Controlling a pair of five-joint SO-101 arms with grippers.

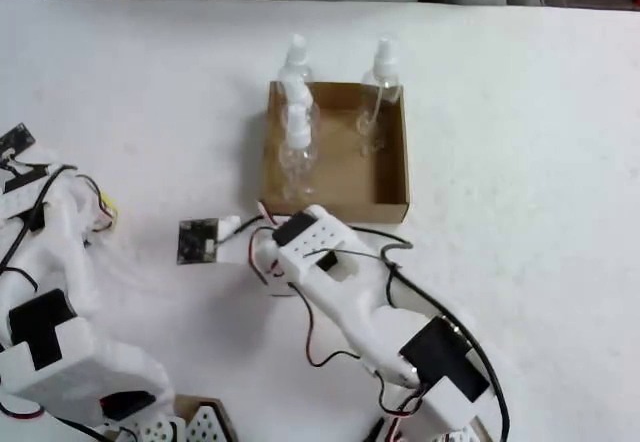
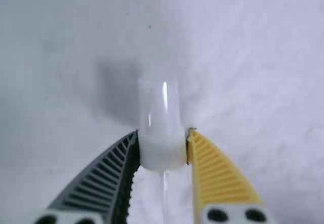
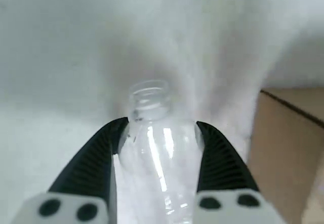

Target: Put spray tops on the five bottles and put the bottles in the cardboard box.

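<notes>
Though four bottles (image 1: 298, 157) boxed, one uncapped

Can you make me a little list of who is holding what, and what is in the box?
left gripper: shut on a spray top, above the white table
right gripper: shut on a clear bottle with an open neck and no top
cardboard box: four capped bottles stand inside
left to do: the held bottle needs its top

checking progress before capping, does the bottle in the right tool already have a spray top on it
No, the bottle clamped in the right tool shows a bare open neck with nothing fitted on it.
</notes>
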